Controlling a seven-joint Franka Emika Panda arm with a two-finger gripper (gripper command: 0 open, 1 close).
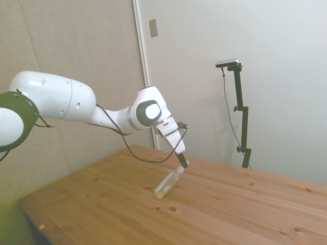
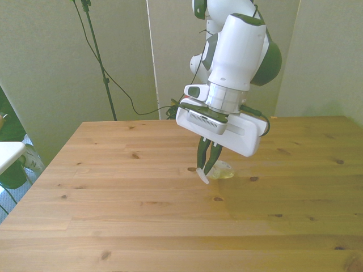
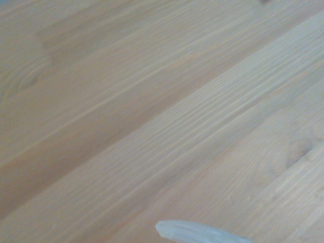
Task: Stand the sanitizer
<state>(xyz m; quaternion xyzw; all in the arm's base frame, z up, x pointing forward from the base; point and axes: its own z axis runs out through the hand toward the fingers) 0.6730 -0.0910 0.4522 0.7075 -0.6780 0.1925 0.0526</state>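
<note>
Blurred pine planks of the wooden table (image 3: 152, 111) run diagonally across the close-up, with the white pump nozzle (image 3: 197, 233) of the sanitizer at the frame's edge.

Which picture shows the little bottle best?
The side view: the bottle shows whole, tilted, base on the table, its top in the gripper. In the front view the gripper hides a small part of it. The wrist view shows just a blurry white sliver.
</note>
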